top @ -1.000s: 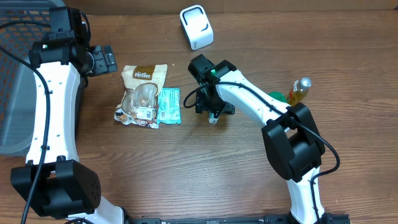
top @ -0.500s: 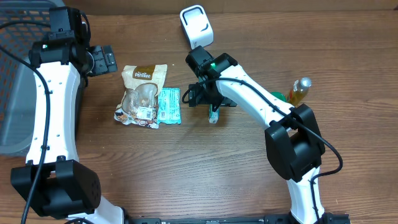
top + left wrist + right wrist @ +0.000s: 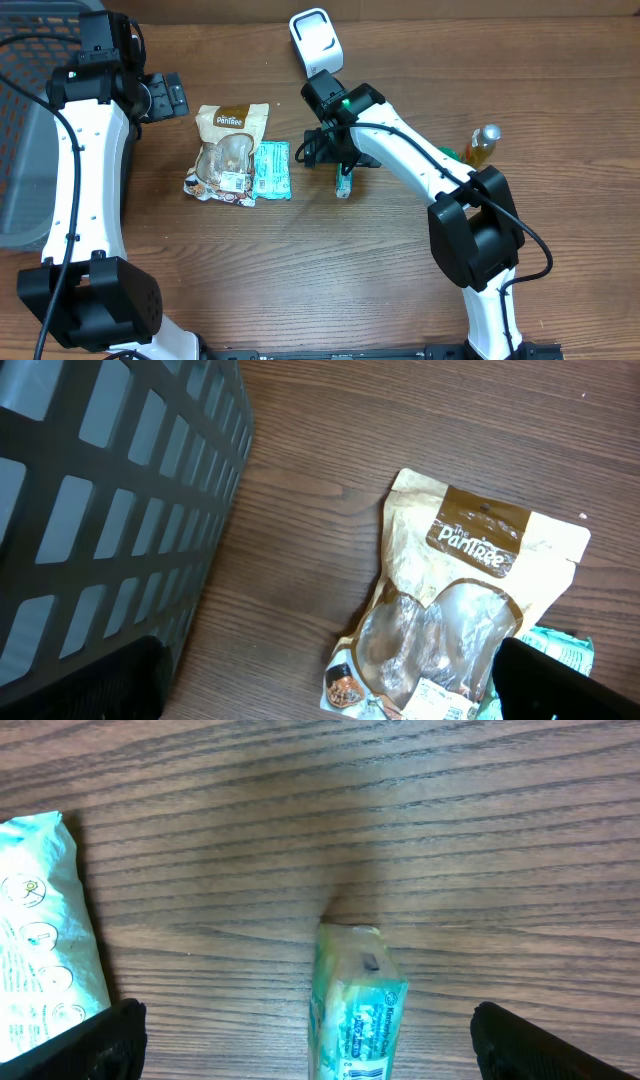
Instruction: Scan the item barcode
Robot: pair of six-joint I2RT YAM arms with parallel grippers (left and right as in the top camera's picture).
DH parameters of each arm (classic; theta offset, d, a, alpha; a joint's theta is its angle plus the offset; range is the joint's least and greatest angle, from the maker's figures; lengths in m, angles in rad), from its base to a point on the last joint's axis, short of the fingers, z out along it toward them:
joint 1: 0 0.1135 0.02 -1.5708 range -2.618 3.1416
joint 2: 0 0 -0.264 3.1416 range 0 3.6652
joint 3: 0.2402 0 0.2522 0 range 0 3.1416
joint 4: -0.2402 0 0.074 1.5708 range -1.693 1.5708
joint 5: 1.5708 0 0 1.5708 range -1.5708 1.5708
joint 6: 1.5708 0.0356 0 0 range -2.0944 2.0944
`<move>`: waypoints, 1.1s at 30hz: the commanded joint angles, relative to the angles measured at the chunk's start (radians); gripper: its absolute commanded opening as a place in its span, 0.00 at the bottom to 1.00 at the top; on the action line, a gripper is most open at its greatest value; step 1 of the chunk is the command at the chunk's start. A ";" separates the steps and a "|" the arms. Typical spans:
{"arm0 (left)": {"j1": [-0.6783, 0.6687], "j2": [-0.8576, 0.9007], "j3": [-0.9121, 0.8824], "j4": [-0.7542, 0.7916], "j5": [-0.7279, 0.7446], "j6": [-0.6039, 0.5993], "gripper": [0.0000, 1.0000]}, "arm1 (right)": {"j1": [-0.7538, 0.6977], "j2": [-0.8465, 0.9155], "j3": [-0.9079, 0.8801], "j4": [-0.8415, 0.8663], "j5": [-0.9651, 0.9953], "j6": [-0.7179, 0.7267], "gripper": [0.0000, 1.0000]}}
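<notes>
A small green tissue pack (image 3: 355,1010) with a barcode at its near end lies on the wooden table, untouched between the wide-apart fingers of my open right gripper (image 3: 320,1055). From overhead the pack (image 3: 344,184) sits just below the right gripper (image 3: 335,158). The white scanner (image 3: 316,42) stands at the back of the table, beyond the right arm. My left gripper (image 3: 165,95) is open and empty at the upper left, above and to the left of a brown Pantree snack bag (image 3: 460,610).
A teal flat packet (image 3: 271,170) lies beside the Pantree bag (image 3: 228,150), left of the right gripper. A dark mesh basket (image 3: 100,490) fills the left edge. A yellow bottle (image 3: 482,145) stands at the right beside a green thing.
The right gripper's jaws have spread wide. The right gripper has shifted slightly toward the back. The left arm has not moved.
</notes>
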 commanded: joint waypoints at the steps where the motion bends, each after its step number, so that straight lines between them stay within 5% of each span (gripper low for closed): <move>1: 0.008 -0.002 0.015 0.000 -0.013 0.004 1.00 | -0.010 -0.016 0.024 0.004 0.002 -0.004 1.00; 33: 0.008 -0.002 0.015 0.000 -0.013 0.004 1.00 | -0.012 -0.016 0.024 0.021 0.002 -0.003 1.00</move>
